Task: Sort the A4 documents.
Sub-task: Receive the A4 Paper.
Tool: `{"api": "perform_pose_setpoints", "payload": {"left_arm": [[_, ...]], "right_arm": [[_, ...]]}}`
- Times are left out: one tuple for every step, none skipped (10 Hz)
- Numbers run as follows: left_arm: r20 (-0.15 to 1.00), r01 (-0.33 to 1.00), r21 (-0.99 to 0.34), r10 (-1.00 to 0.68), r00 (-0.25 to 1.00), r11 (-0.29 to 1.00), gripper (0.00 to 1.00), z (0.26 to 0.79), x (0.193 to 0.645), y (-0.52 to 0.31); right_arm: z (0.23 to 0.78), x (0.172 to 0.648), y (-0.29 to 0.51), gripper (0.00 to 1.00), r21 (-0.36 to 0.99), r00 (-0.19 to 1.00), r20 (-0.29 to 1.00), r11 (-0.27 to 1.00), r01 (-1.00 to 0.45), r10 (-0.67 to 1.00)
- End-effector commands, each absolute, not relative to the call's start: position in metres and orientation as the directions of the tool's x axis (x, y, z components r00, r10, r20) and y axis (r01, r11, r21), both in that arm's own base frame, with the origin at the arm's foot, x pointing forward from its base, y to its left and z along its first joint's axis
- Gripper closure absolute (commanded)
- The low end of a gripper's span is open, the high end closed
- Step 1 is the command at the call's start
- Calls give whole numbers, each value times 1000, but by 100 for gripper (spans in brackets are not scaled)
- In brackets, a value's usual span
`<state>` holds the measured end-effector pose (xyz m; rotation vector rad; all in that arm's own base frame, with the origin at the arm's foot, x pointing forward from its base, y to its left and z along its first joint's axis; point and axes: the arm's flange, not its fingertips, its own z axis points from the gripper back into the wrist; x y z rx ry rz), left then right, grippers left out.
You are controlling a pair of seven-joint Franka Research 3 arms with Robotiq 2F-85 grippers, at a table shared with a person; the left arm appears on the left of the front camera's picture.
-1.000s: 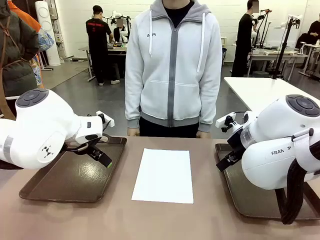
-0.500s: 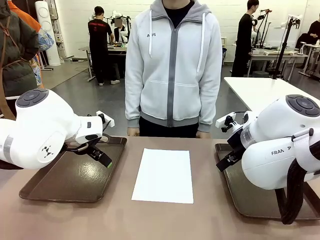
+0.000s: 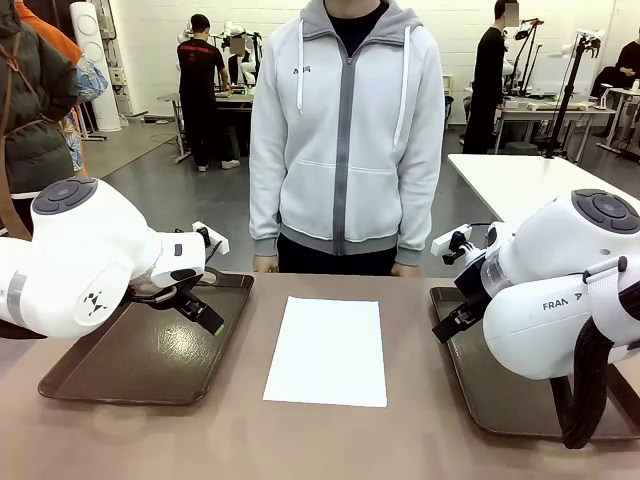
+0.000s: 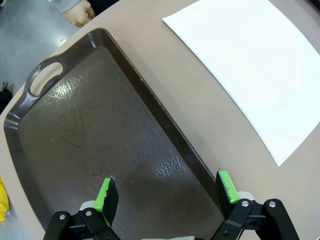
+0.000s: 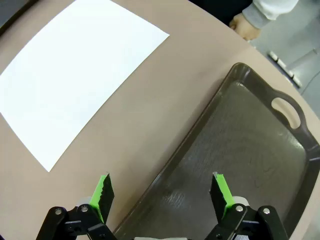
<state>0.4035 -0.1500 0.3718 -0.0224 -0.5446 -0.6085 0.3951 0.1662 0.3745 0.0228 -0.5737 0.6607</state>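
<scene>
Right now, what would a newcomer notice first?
White A4 paper lies flat mid-table between the left tray and right tray, both dark brown. The left gripper and right gripper hang open, each above its own tray's inner side. A person in a grey hoodie stands opposite.

Glossy white arms, black end effectors
The left arm (image 3: 80, 255) and right arm (image 3: 560, 290) have rounded white shells with dark grey round joint caps (image 3: 62, 195); the right arm carries grey "FRAN" lettering (image 3: 562, 304) and a thick black cable (image 3: 585, 385). The left end effector (image 4: 167, 187) and right end effector (image 5: 162, 192) are black, with green pads (image 4: 226, 186) and silver screws (image 4: 242, 203).
</scene>
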Motion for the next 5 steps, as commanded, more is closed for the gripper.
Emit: {"api": "perform_pose_setpoints", "payload": {"left_arm": [[492, 549, 137, -537, 685, 825, 0, 372, 404, -150], [492, 549, 137, -537, 685, 825, 0, 372, 404, -150], [492, 549, 137, -537, 685, 825, 0, 372, 404, -150], [492, 549, 137, -537, 685, 825, 0, 372, 404, -150], [496, 529, 127, -516, 699, 839, 0, 383, 397, -117]], "right_arm": [[374, 395, 166, 0, -158, 641, 510, 795, -586, 573], [374, 395, 166, 0, -158, 641, 510, 795, -586, 573], [374, 395, 166, 0, -158, 641, 510, 795, -586, 573], [374, 395, 166, 0, -158, 641, 510, 795, -586, 573], [390, 394, 138, 0, -115, 652, 540, 814, -569, 532]]}}
